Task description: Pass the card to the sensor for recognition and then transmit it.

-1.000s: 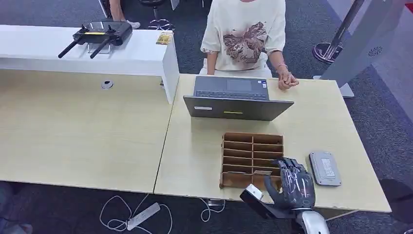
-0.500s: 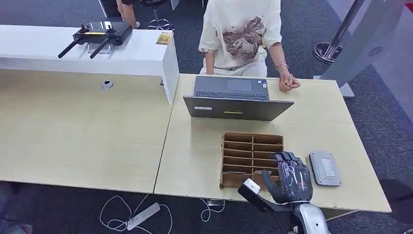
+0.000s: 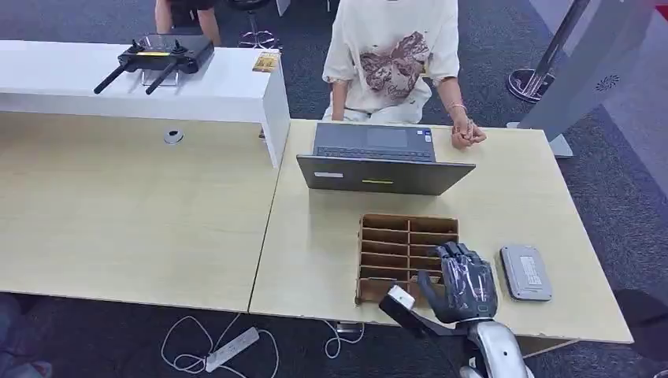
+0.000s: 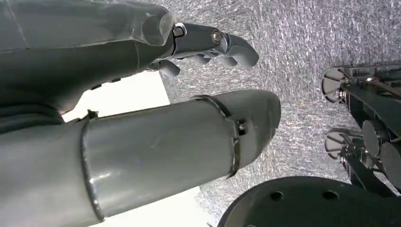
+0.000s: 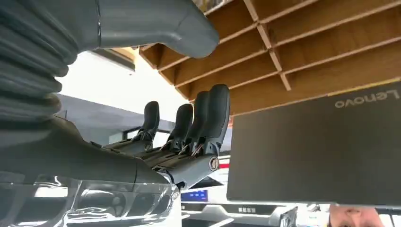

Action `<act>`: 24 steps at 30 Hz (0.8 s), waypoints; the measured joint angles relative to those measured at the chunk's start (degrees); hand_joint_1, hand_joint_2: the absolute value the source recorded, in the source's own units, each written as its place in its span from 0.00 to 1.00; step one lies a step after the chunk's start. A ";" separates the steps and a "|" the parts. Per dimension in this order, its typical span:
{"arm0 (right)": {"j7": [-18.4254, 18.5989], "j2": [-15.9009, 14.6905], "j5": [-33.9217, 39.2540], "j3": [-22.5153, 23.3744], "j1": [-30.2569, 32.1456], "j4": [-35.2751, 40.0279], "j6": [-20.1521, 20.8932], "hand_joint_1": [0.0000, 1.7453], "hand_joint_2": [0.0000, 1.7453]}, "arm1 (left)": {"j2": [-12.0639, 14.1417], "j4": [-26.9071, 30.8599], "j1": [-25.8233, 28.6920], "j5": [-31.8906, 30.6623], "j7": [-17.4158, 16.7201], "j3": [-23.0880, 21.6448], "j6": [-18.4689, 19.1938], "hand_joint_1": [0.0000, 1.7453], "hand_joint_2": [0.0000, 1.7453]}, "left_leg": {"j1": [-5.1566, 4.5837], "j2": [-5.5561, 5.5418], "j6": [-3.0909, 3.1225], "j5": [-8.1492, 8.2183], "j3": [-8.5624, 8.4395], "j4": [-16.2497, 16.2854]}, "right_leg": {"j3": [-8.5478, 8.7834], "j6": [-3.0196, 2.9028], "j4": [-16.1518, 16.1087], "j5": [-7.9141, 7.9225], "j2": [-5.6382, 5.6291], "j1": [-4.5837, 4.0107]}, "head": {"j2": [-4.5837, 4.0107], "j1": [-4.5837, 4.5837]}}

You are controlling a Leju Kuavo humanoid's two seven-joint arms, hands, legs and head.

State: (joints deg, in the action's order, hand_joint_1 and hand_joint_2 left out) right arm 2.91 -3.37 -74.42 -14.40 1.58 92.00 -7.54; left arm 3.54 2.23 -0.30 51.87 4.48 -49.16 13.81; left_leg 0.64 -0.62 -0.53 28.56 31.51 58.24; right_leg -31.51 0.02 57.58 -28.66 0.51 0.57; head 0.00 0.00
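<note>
From above, the robot's right hand (image 3: pixel 461 282), dark and plastic-wrapped, hovers with fingers spread, holding nothing, over the near right compartments of a brown wooden slotted card tray (image 3: pixel 398 240) on a pale wooden table (image 3: pixel 520 185). I cannot make out any card. Just right of the hand lies a flat grey rectangular sensor (image 3: pixel 525 272). A half-open dark grey laptop (image 3: pixel 384 173) stands beyond the tray, before a seated person (image 3: pixel 394 59). The right wrist view looks past the fingers (image 5: pixel 208 118) into the tray slots. The left wrist view shows the left hand (image 4: pixel 208 47), fingers nearly straight and empty, above grey carpet (image 4: pixel 302 56).
</note>
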 joint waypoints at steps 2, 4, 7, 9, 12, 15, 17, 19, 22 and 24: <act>-0.11 0.00 0.46 0.00 0.00 -0.42 -0.15 0.56 1.00 | 0.07 0.02 -0.01 0.00 0.00 -0.04 0.00 0.00 0.00 | 0.00 0.00 0.00 0.00 0.00 0.00 | 0.00 0.00 0.00 0.00 0.00 0.00 | 0.00 0.00; -0.13 0.00 0.59 0.00 0.01 -0.87 -0.35 0.57 1.00 | 0.15 0.09 0.00 0.00 0.00 -0.13 0.02 0.00 0.00 | 0.00 0.00 0.00 0.00 0.00 0.00 | 0.00 0.00 0.00 0.00 0.00 0.00 | 0.00 0.00; -0.13 0.00 0.61 -0.02 0.01 -1.40 -0.61 0.57 1.00 | 0.35 0.28 0.00 0.00 0.00 -0.22 0.15 0.00 0.00 | 0.00 0.00 0.00 0.00 0.00 0.00 | 0.00 0.00 0.00 0.00 0.00 0.00 | 0.00 0.00; -0.13 0.00 0.61 -0.07 0.00 -1.66 -0.63 0.56 1.00 | 0.48 0.31 0.01 0.00 0.00 -0.24 0.15 0.00 0.00 | 0.00 0.00 0.00 0.00 0.00 0.00 | 0.00 0.00 0.00 0.00 0.00 0.00 | 0.00 0.00; -0.13 0.00 0.61 -0.15 0.00 -2.01 -0.68 0.55 1.00 | 0.55 0.37 0.01 0.00 0.00 -0.26 0.15 0.00 0.00 | 0.00 0.00 0.00 0.00 0.00 0.00 | 0.00 0.00 0.00 0.00 0.00 0.00 | 0.00 0.00; 0.07 -0.02 0.68 -0.35 -0.02 -2.08 -0.87 0.55 1.00 | 0.57 0.50 0.02 0.04 0.00 -0.33 0.15 0.00 0.00 | 0.00 0.00 0.00 0.00 0.00 0.00 | 0.00 0.00 0.00 0.00 0.00 0.00 | 0.00 0.00; 0.46 -0.09 0.83 -0.48 -0.03 -2.12 -1.01 0.53 1.00 | 0.59 0.66 0.02 0.20 0.00 -0.46 0.17 0.00 0.00 | 0.00 0.00 0.00 0.00 0.00 0.00 | 0.00 0.00 0.00 0.00 0.00 0.00 | 0.00 0.00; 0.55 -0.24 1.22 -0.48 -0.05 -2.10 -1.16 0.57 1.00 | 0.61 0.74 0.06 0.28 0.00 -0.68 0.17 0.00 0.00 | 0.00 0.00 0.00 0.00 0.00 0.00 | 0.00 0.00 0.00 0.00 0.00 0.00 | 0.00 0.00; 0.68 -0.52 1.51 -0.48 -0.04 -2.01 -1.42 0.56 1.00 | 0.70 0.76 0.06 0.44 0.00 -0.83 0.31 0.00 0.00 | 0.00 0.00 0.00 0.00 0.00 0.00 | 0.00 0.00 0.00 0.00 0.00 0.00 | 0.00 0.00; 0.70 -0.70 1.57 -0.48 -0.03 -2.01 -1.64 0.57 1.00 | 0.79 0.79 0.06 0.46 0.00 -0.94 0.33 0.00 0.00 | 0.00 0.00 0.00 0.00 0.00 0.00 | 0.00 0.00 0.00 0.00 0.00 0.00 | 0.00 0.00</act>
State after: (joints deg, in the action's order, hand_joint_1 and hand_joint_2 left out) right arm 3.61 -4.07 -72.85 -14.88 1.55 89.99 -9.18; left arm 4.33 3.02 -0.24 52.33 4.48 -50.09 14.14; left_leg 0.64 -0.62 -0.53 28.56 31.52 58.24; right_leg -31.51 0.02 57.58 -28.66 0.51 0.57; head 0.00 0.00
